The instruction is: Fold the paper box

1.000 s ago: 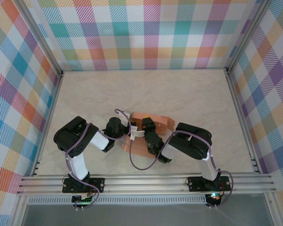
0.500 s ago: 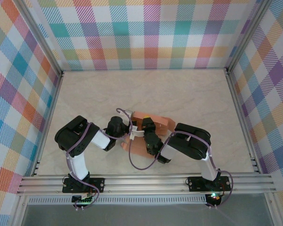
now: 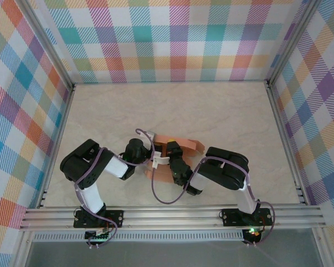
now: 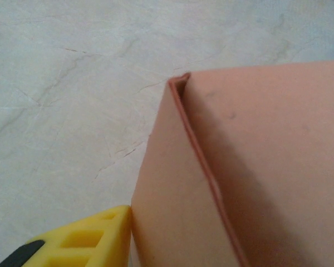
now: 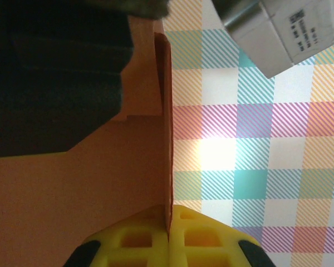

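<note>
Ok so the paper box (image 3: pixel 181 146) sits pretty much in the middle of the table (image 3: pixel 222 111), maybe a hair toward 6 o'clock, wedged between the two arms. From the top camera it looks like a half-formed salmon-orange shape with one flap sticking out toward 3 o'clock.

The left tool (image 3: pixel 155 160) reaches in from the box's 9 o'clock side. On the left wrist camera, one yellow finger (image 4: pixel 94 245) pokes in at 7 o'clock and touches the box's near wall. The other finger is out of frame, but that tool is partly spread, though honestly can't tell if it's gripping anything. That same view has a box corner at about 12 o'clock, with a thin folded edge running down toward 5 o'clock and bare table behind it.

The right tool (image 5: pixel 168 233) comes at the box from its 6 o'clock side. Its two yellow fingers are pressed together with a thin upright wall of the card pinched right between them. You can see the card's edge running straight up from the fingertips toward 12 o'clock. The orange panel spreads off toward 9 o'clock, with a blurry dark shape (image 5: pixel 50 72) over it at 10 o'clock. A pale grey block (image 5: pixel 284 33) with a small label sits at 1 o'clock against the plaid wall (image 5: pixel 256 167).

A purple cable (image 3: pixel 161 194) loops at the box's 6 o'clock.
</note>
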`<state>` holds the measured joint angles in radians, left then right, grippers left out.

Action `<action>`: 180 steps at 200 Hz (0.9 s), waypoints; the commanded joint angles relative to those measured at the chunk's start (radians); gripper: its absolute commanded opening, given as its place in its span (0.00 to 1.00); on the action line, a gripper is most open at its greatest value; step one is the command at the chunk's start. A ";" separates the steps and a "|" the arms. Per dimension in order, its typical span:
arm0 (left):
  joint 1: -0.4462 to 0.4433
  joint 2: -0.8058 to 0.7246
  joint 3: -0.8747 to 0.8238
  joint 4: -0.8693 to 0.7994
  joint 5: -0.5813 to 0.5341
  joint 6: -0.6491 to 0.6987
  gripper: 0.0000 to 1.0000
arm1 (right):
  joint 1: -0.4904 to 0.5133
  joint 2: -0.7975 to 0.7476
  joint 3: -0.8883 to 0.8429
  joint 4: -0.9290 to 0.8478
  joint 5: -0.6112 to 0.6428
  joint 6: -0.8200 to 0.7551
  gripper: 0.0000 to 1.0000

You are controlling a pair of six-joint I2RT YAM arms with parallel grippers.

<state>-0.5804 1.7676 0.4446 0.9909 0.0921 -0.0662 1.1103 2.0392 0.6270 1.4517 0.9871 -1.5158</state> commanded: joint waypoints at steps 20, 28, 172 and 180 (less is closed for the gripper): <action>-0.012 -0.066 -0.022 0.004 0.050 0.021 0.35 | 0.007 0.009 -0.034 -0.048 -0.056 0.046 0.00; -0.012 -0.070 -0.027 0.005 0.052 0.020 0.36 | 0.003 0.010 -0.034 -0.048 -0.054 0.048 0.00; -0.009 -0.264 -0.148 -0.182 0.014 0.035 0.93 | -0.023 0.010 -0.043 -0.047 -0.044 0.092 0.00; -0.006 -0.282 -0.154 -0.197 -0.011 0.037 0.91 | -0.023 0.010 -0.044 -0.047 -0.045 0.095 0.00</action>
<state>-0.5800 1.5635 0.3145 0.8574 0.0727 -0.0357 1.1061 2.0319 0.6029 1.4811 0.9058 -1.4502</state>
